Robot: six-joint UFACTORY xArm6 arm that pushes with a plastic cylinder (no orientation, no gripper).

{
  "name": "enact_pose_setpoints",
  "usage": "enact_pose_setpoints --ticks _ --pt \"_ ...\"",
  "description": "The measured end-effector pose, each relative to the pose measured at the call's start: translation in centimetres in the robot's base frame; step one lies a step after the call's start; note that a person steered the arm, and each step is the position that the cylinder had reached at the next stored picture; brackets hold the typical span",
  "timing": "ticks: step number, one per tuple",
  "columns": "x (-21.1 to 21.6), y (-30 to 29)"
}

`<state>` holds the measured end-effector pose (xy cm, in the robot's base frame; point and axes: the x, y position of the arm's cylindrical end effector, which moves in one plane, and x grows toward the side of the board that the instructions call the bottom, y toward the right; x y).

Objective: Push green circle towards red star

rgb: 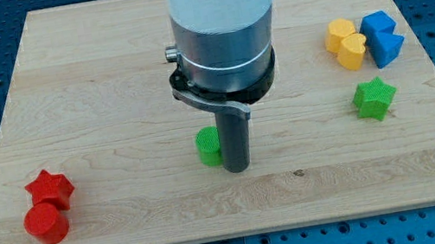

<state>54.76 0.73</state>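
The green circle (pixel 208 146) sits on the wooden board (pixel 107 87) near the middle, partly hidden by my rod. My tip (pixel 238 169) rests on the board just right of the green circle, touching or almost touching it. The red star (pixel 51 189) lies far to the view's left near the bottom, with a red circle (pixel 46 223) touching it just below.
At the view's right stand a green star (pixel 374 98), a yellow hexagon (pixel 340 34), a yellow heart (pixel 353 51), a blue hexagon (pixel 378 25) and a blue triangle-like block (pixel 387 49). The board's edges border a blue perforated table.
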Motion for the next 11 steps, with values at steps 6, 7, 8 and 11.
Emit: enact_pose_setpoints --ticks 6,7,8,11 --pt "-2.4 1.9" --pt "-3.0 0.5" --pt "-2.6 -3.1" --pt "-3.2 -10.0"
